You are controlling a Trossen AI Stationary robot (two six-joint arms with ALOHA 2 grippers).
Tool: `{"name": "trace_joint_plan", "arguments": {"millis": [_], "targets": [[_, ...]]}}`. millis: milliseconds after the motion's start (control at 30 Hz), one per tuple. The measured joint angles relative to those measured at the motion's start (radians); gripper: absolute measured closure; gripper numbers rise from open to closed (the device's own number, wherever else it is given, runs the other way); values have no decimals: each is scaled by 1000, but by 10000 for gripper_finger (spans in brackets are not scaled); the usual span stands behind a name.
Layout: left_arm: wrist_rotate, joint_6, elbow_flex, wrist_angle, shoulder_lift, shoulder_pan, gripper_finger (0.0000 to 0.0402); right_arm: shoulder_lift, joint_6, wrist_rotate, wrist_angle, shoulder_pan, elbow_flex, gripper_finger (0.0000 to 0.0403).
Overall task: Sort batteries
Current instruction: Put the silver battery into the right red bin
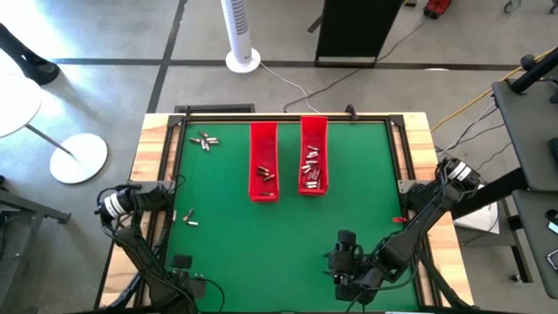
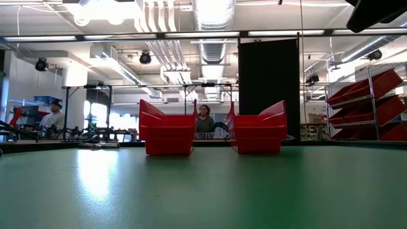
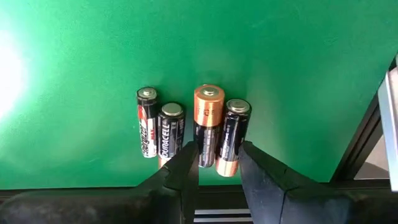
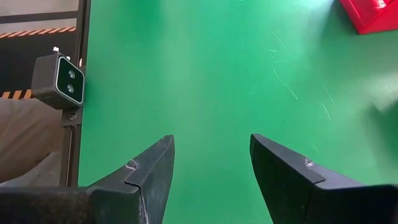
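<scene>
While the left gripper (image 3: 217,163) hovers low over the green table (image 1: 288,218) near its left edge, its fingers stand narrowly apart around the end of one black-and-copper battery (image 3: 232,137), not visibly pressing it. That cell lies in a row of four batteries (image 3: 193,127) side by side on the mat. Farther toward the back left corner, a small loose cluster of batteries (image 1: 206,140) lies on the bare green.

At the middle back, two long red trays stand side by side, just apart. The left tray (image 1: 263,161) holds only a few cells near its front end. The right tray (image 1: 314,155) holds noticeably more, mostly silvery, piled in its front half.

At the front right, the right gripper (image 4: 211,168) hangs above bare green surface, its fingers spread wide and holding nothing.
</scene>
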Motion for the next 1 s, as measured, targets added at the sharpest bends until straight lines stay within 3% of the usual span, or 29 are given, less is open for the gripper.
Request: {"name": "trace_joint_plan", "arguments": {"millis": [833, 1000], "targets": [[-105, 10, -6, -50, 2, 19, 307, 0, -4, 0, 10, 0, -1, 200], [-185, 11, 1, -53, 4, 23, 289, 0, -10, 0, 10, 0, -1, 200]]}}
